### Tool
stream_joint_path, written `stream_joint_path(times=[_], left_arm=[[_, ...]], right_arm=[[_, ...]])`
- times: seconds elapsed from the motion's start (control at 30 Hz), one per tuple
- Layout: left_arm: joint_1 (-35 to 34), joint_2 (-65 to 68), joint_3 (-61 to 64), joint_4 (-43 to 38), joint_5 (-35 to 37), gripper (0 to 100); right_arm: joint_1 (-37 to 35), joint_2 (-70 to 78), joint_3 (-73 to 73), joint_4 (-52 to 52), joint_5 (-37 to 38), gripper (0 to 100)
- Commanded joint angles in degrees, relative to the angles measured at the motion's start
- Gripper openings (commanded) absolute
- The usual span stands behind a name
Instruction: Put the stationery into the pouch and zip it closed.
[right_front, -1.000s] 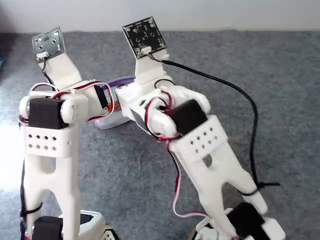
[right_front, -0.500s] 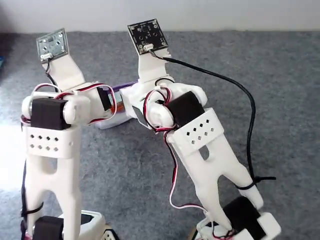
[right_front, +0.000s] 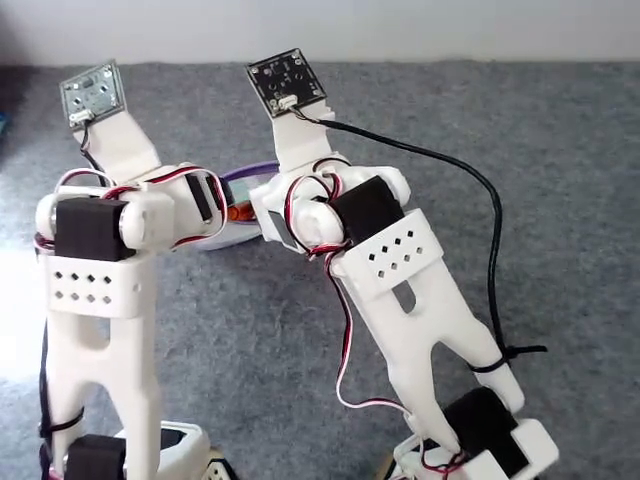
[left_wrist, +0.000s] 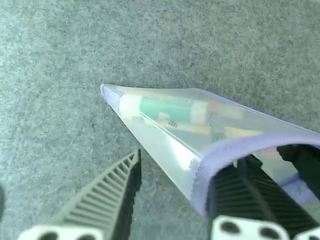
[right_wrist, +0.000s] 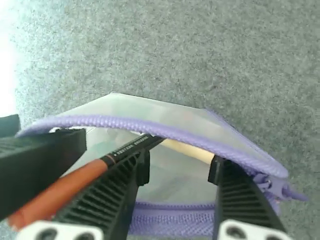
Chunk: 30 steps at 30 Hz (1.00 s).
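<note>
A translucent pouch (left_wrist: 170, 130) with a purple zipper rim lies on the grey mat, holding a green-and-white item and other stationery. In the high view the pouch (right_front: 245, 170) sits between the two wrists. My left gripper (left_wrist: 187, 162) is open, and the pouch's purple rim drapes over one of its fingers (left_wrist: 250, 195). That same finger (right_wrist: 40, 155) is seen from the right wrist, just under the rim. My right gripper (right_wrist: 181, 159) is open at the pouch mouth (right_wrist: 165, 117). An orange pencil (right_wrist: 70, 187) lies along one of its fingers, dark tip inside the mouth.
Both arms lean over the pouch from the near side, the left arm (right_front: 100, 230) and the right arm (right_front: 370, 220) close together. A black cable (right_front: 480, 190) loops over the mat on the right. A pale wall (right_front: 400, 25) bounds the far edge.
The right arm's elbow has risen and its wrist has drawn in closer over the pouch. The left arm has barely shifted.
</note>
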Motion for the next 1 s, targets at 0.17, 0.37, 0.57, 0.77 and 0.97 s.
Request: stream_joint_path(times=[0.17,0.37,0.57,0.77,0.97], left_arm=[[-1.5,-2.2,-0.6,0.9,0.7,15],[-1.5,-1.6,-0.5,0.5,0.7,5],[-1.5,-1.7,-0.5,0.6,0.8,3],[-1.5,-1.7,-0.5,0.5,0.8,3],[-1.5,-2.0,-0.5,0.8,0.8,2]], right_arm=[[2.7,1.7,-1.1,-2.6,1.1,22.1],[1.0,-0.7,-3.1,0.0,1.4,22.1],[-2.2,-6.4,-3.9,7.3,4.3,22.2],[-5.0,-12.0,-3.8,8.7,10.7,22.3],[-10.2,-14.5,-3.8,13.4,11.2,22.3]])
